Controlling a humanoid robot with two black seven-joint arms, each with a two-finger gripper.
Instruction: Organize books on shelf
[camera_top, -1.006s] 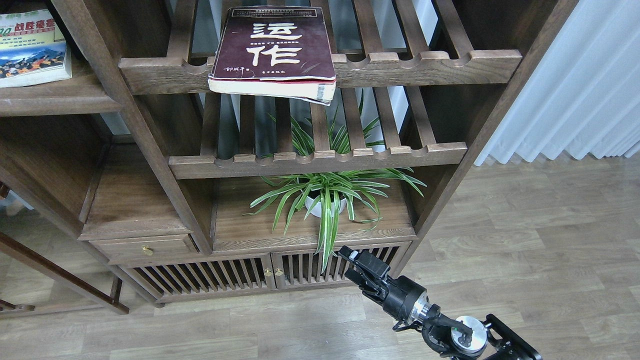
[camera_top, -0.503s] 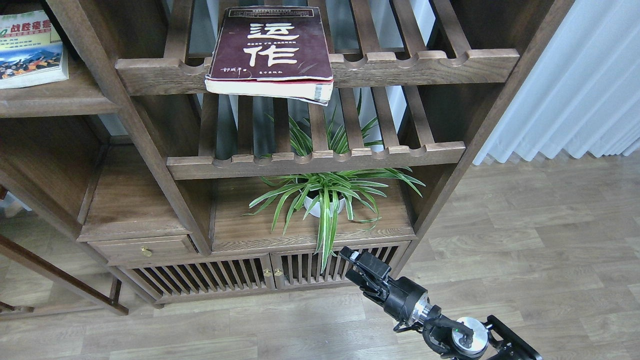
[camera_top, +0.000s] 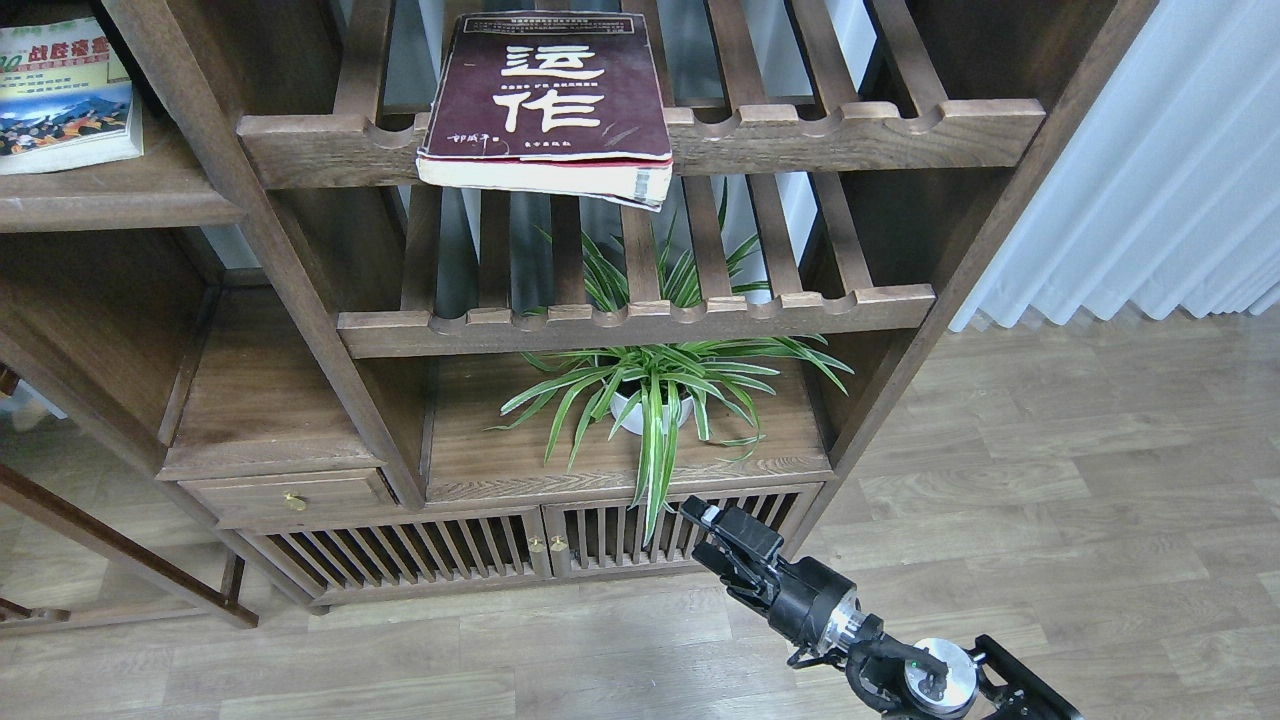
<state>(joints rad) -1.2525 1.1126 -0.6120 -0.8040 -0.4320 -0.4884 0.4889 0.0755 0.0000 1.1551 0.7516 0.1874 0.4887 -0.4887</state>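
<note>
The thick maroon book (camera_top: 548, 100) with big white characters lies flat on the top slatted rack, its front edge overhanging the notched rail. The smaller "300" book (camera_top: 62, 95) with a colourful picture lies on the solid dark brown shelf (camera_top: 120, 205) at the top left. The yellow-green book is out of view. My right gripper (camera_top: 702, 532) is low in front of the cabinet doors, far below both books, pointing up-left. Its fingers stand slightly apart and hold nothing. My left gripper is out of view.
A second slatted rack (camera_top: 640, 320) sits below the top one. A potted spider plant (camera_top: 650, 395) stands on the board under it. Slatted cabinet doors (camera_top: 540, 545) and a small drawer (camera_top: 290, 497) are at the bottom. A white curtain (camera_top: 1150, 160) hangs at the right.
The head view wobbled slightly left and came back. The books and the right arm have hardly moved.
</note>
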